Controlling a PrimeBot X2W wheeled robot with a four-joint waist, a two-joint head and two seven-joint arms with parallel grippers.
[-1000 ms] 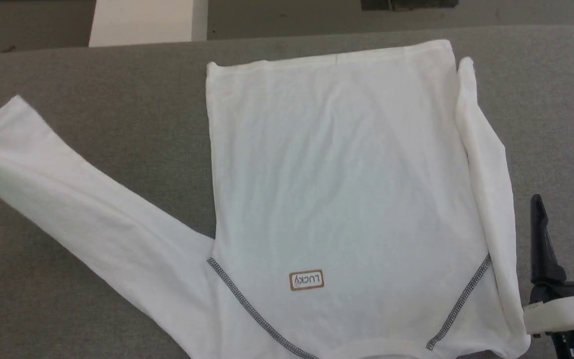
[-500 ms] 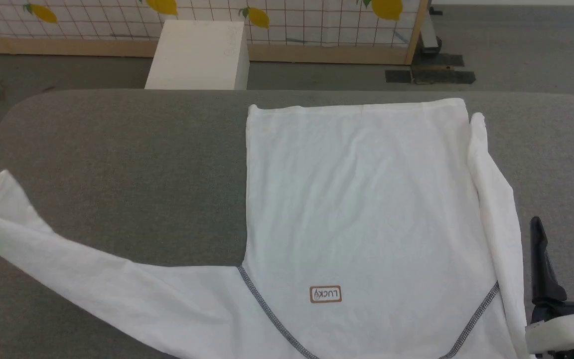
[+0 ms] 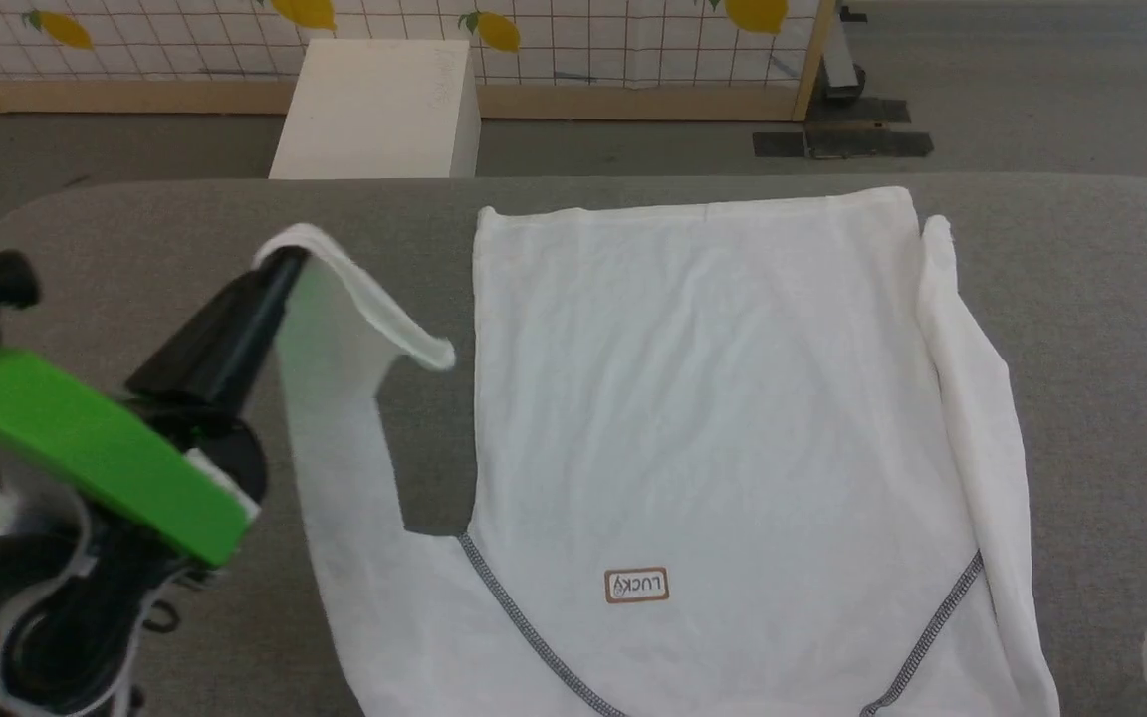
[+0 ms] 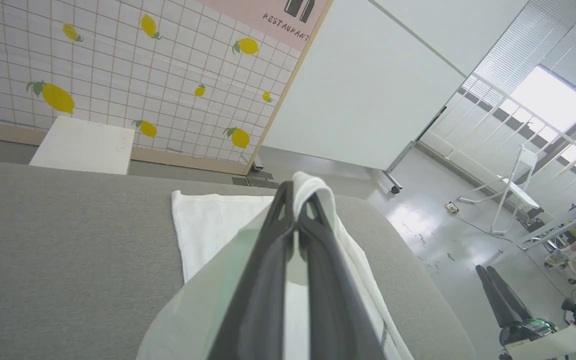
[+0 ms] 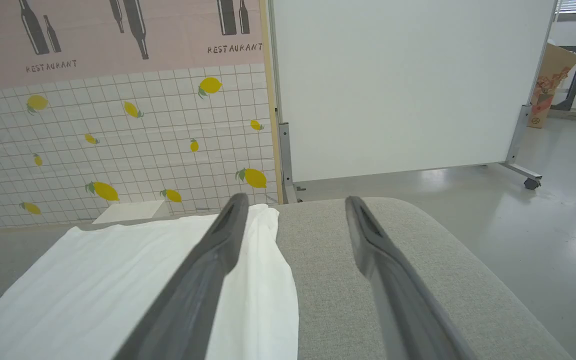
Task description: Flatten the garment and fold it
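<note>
Swinging the garment sleeve inward, left claw clamped.

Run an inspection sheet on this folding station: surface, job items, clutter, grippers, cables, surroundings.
Surface: grey padded table.
Job's things: white shirt spread flat; one sleeve folded along its side, the other sleeve held up by its cuff.
Clutter: nothing seen.
Grippers: left gripper shut on the cuff; right gripper open, beside the shirt.
Cables: plug block with cord on the floor.
Surroundings: white box, lemon-tile partition, white board, folding chair.
</note>
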